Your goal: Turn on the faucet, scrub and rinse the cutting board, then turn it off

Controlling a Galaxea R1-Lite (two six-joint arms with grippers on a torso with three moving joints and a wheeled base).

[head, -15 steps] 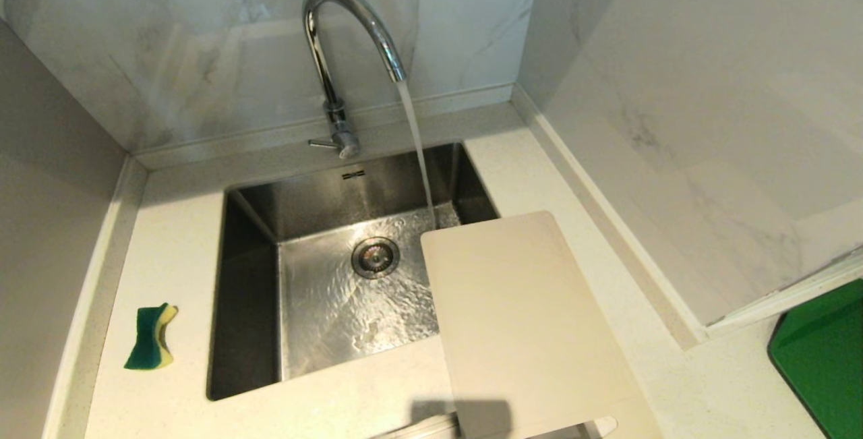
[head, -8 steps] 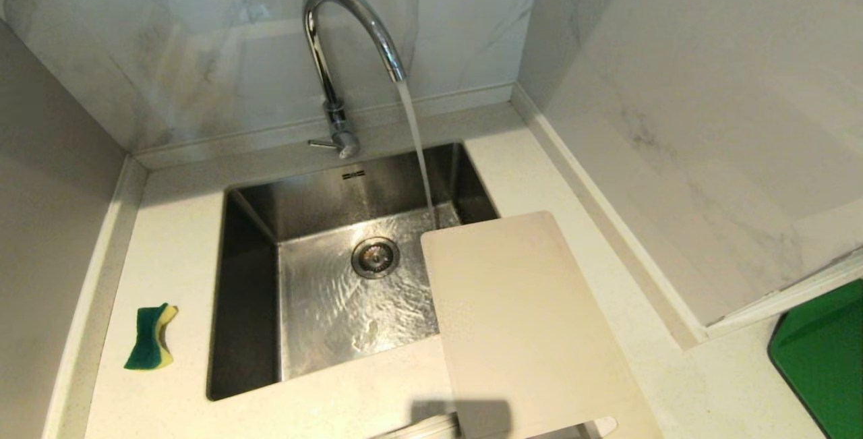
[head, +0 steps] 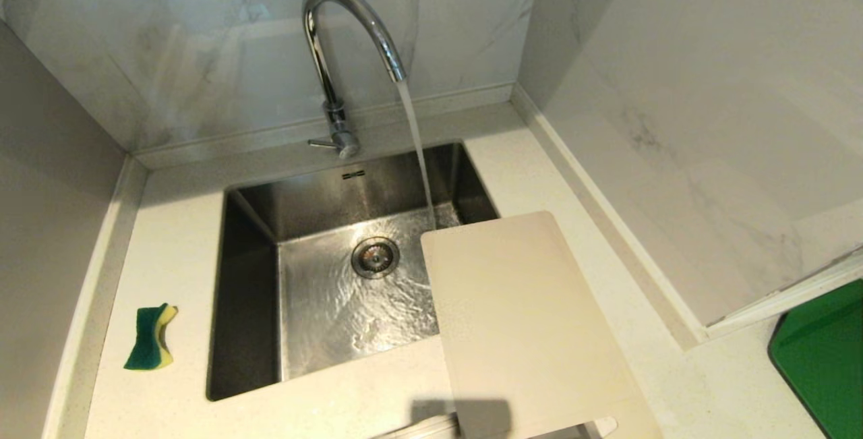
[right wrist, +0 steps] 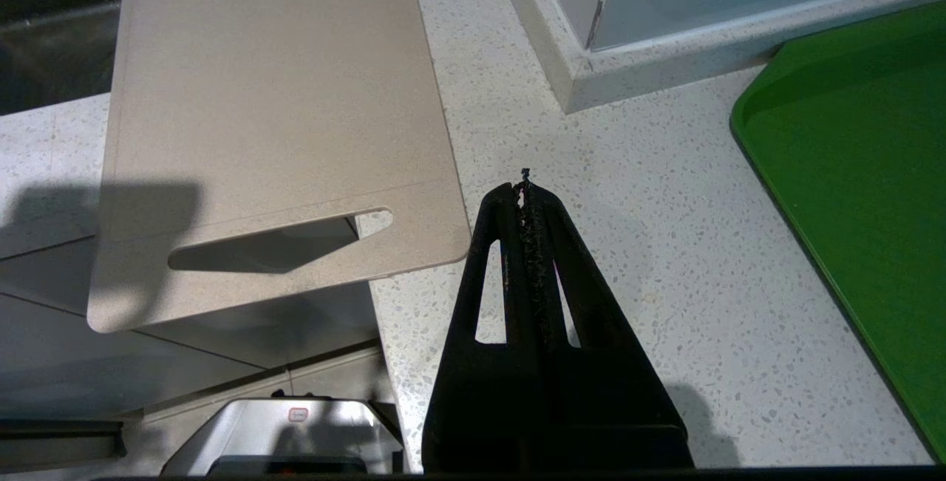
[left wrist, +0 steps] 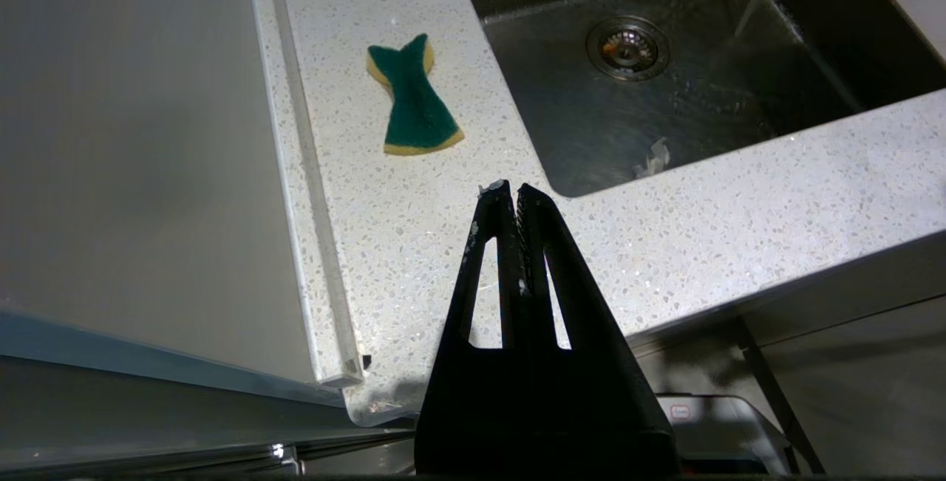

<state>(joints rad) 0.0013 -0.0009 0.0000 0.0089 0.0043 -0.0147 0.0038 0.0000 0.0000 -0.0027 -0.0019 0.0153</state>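
Counter (head: 175,250): pale speckled stone wrapping the sink on all four sides, meeting marble-look walls behind. Sink (head: 253,331): square steel basin, the landmark here, with a round drain (head: 375,257) in its floor and rippling water across the bottom. Cutting board (head: 526,324): pale beige, lying flat over the sink's right front corner, part on the counter to the right of the sink, part hanging over the basin; the head view cuts off its near end, while the right wrist view shows the board (right wrist: 273,119) with its long slot handle jutting past the counter's front edge. Green tray (head: 819,358): flat, well to the right of the sink; only a corner shows. Faucet (head: 337,61): chrome gooseneck behind the sink's back rim, lever out to its left, a stream falling from the spout into the basin just behind the board's far edge. Sponge (head: 152,336): green and yellow, waisted, on the counter left of the sink. Left gripper (left wrist: 511,189): seen only in its own wrist view, above the counter at the sink's front left corner, jaws pressed together, empty. Right gripper (right wrist: 523,189): seen only in its own wrist view, above the counter right of the sink, between board and tray, jaws pressed together, empty.
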